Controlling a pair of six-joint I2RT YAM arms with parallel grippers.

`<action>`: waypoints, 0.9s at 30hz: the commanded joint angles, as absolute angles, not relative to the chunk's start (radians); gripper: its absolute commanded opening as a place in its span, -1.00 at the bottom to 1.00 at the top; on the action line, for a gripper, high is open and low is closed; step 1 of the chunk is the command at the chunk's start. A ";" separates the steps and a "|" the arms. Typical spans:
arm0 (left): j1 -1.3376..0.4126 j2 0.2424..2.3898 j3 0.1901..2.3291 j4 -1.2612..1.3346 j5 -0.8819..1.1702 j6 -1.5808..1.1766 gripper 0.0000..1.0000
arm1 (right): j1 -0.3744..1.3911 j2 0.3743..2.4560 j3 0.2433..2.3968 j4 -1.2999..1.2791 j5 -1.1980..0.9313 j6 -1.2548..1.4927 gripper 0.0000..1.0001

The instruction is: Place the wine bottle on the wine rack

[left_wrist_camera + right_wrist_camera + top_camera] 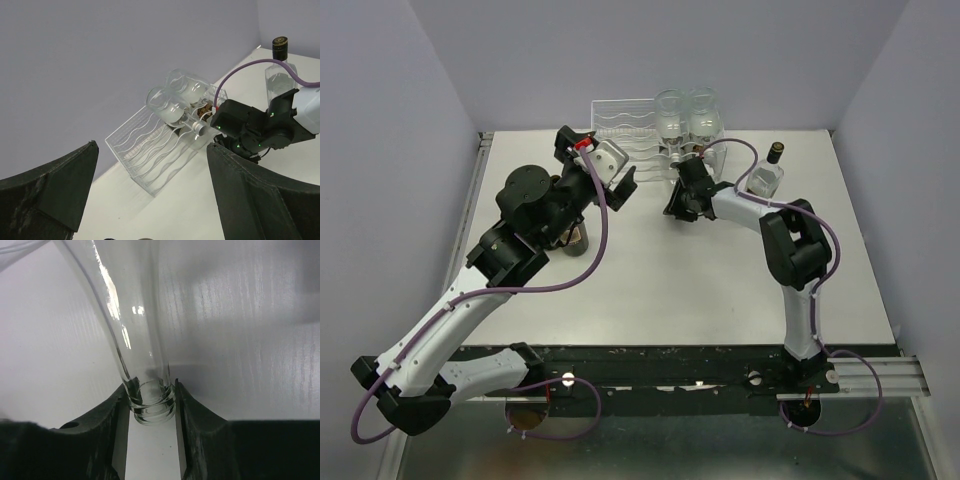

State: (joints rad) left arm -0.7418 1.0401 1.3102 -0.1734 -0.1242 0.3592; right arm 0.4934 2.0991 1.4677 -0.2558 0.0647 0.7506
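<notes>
The white wire wine rack (620, 115) (145, 155) stands at the back of the table. Two clear wine bottles (686, 115) (175, 100) lie on its right end, necks toward the arms. My right gripper (683, 190) (150, 390) is at those necks. Its fingers (112, 415) press both sides of a clear glass neck (140, 340) just above the threaded mouth. Which of the bottles this neck belongs to does not show. My left gripper (620, 183) (150, 200) hangs wide open in front of the rack's left part, with nothing between its fingers.
A clear bottle with a black cap (767, 172) (279, 75) stands upright at the right rear. A dark bottle (577, 238) stands under my left arm. Purple walls close the table at the back and sides.
</notes>
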 commanded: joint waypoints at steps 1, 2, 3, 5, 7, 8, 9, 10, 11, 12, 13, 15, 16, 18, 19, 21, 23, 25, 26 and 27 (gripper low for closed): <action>-0.746 1.020 1.299 -0.155 -0.155 0.365 0.98 | 0.488 2.138 1.506 -0.163 0.051 0.798 -0.99; -0.746 1.019 1.299 -0.155 -0.155 0.364 0.98 | 0.486 2.135 1.490 -0.131 0.038 0.801 -0.99; -0.746 1.019 1.299 -0.153 -0.155 0.362 0.98 | 0.486 2.125 1.471 -0.085 0.029 0.811 -0.99; -0.746 1.017 1.298 -0.153 -0.156 0.361 0.99 | 0.482 2.102 1.398 0.059 0.008 0.824 -0.99; -0.746 1.015 1.298 -0.153 -0.156 0.357 0.98 | 0.476 2.080 1.339 0.138 0.008 0.851 -0.99; -0.746 1.015 1.296 -0.153 -0.158 0.356 0.98 | 0.471 2.072 1.316 0.178 0.008 0.856 -0.99; -0.746 1.015 1.296 -0.152 -0.158 0.356 0.98 | 0.466 2.066 1.299 0.205 0.012 0.862 -0.99; -0.746 1.015 1.295 -0.152 -0.158 0.356 0.99 | 0.460 2.065 1.295 0.218 0.012 0.868 -0.99; -0.746 1.015 1.295 -0.150 -0.160 0.357 0.98 | 0.457 2.068 1.299 0.213 0.011 0.868 -0.99; -0.746 1.015 1.296 -0.150 -0.158 0.356 0.98 | 0.454 2.071 1.307 0.204 0.012 0.868 -0.96; -0.746 1.015 1.296 -0.150 -0.158 0.354 0.98 | 0.453 2.071 1.313 0.198 0.015 0.870 -0.92; -0.746 1.020 1.298 -0.152 -0.158 0.354 0.98 | 0.451 2.071 1.327 0.170 0.029 0.873 -0.74; -0.746 1.019 1.299 -0.150 -0.158 0.354 0.98 | 0.451 2.071 1.334 0.154 0.035 0.871 -0.64; -0.746 1.019 1.298 -0.150 -0.158 0.353 0.98 | 0.451 2.065 1.351 0.111 0.054 0.867 -0.47; -0.746 1.017 1.298 -0.149 -0.156 0.353 0.98 | 0.451 2.062 1.354 0.095 0.060 0.862 -0.40; -0.746 1.022 1.296 -0.149 -0.156 0.353 0.99 | 0.451 2.049 1.355 0.071 0.080 0.850 -0.19; -0.746 1.020 1.295 -0.149 -0.155 0.348 0.98 | 0.451 2.031 1.350 0.046 0.106 0.845 0.03; -0.746 1.022 1.293 -0.150 -0.153 0.348 0.98 | 0.451 2.010 1.341 0.017 0.132 0.841 0.21; -0.746 1.020 1.293 -0.147 -0.153 0.345 0.98 | 0.453 1.999 1.336 0.008 0.144 0.835 0.30; -0.746 1.022 1.293 -0.147 -0.153 0.345 0.98 | 0.451 1.990 1.329 0.002 0.147 0.830 0.36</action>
